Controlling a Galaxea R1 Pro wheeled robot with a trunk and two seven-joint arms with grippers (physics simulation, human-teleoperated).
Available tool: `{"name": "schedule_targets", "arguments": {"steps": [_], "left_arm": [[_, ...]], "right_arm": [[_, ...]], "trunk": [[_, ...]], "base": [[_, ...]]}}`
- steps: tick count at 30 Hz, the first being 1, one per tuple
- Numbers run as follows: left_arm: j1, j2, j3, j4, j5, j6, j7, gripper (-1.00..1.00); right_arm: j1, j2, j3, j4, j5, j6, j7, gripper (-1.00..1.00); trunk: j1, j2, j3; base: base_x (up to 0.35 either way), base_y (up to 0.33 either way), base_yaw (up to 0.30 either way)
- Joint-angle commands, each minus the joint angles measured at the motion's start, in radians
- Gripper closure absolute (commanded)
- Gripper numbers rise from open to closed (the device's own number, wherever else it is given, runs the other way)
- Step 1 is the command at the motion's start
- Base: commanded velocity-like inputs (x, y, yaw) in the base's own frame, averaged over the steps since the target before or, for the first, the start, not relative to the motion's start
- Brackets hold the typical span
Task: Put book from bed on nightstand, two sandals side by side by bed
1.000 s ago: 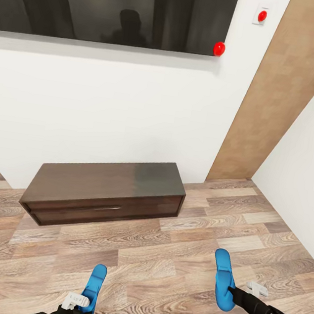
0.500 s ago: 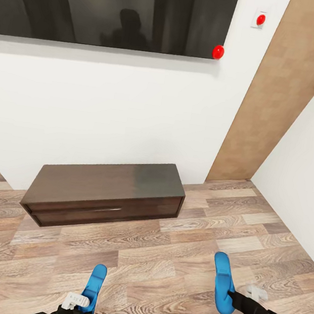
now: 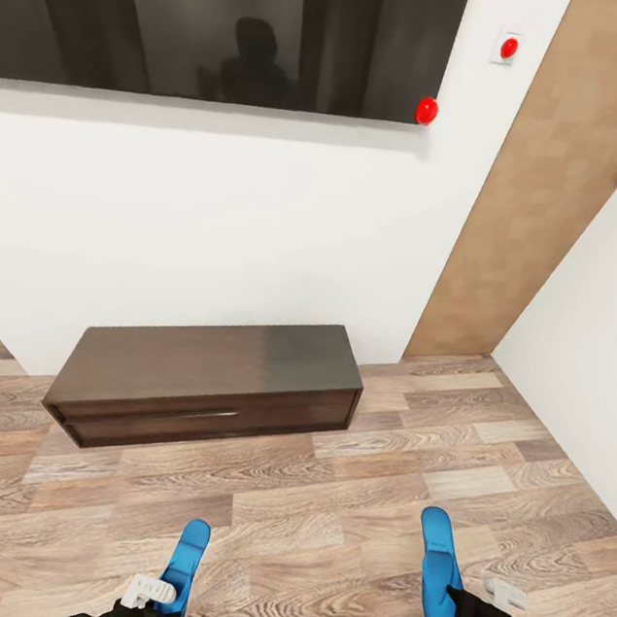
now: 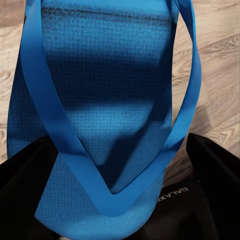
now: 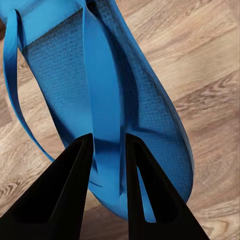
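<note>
Sandals ride above the wood-plank floor (image 3: 319,516), one in each gripper: the left gripper (image 3: 156,593) grasps the left sandal (image 3: 185,556), and the right gripper (image 3: 457,597) pinches a strap of the right sandal (image 3: 436,567). Ahead, a long dark bench (image 3: 206,377) sits against the white wall (image 3: 212,226) below a dark panel (image 3: 221,22), beside a wooden door (image 3: 553,176).
</note>
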Motion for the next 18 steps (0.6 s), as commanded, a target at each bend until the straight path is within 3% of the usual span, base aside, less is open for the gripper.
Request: {"name": "schedule_targets", "arguments": {"steps": [1,15,18], "left_arm": [[0.0,-0.001,0.008,0.0,-0.011,-0.003,-0.005,1.0],[0.0,-0.001,0.008,0.001,-0.011,-0.003,-0.005,1.0],[0.0,-0.001,0.008,0.001,-0.011,-0.003,-0.005,1.0]], "right_arm": [[-0.001,0.0,0.003,0.004,-0.011,-0.004,0.007,1.0],[-0.001,0.009,0.003,0.007,-0.011,-0.007,0.007,1.0],[-0.001,0.01,0.003,0.007,-0.011,-0.007,0.007,1.0]], "trunk": [[-0.004,0.007,0.002],[-0.058,0.105,0.046],[-0.058,0.105,0.046]], "base": [[0.0,0.0,0.0],[0.0,0.0,0.0],[0.0,0.0,0.0]]}}
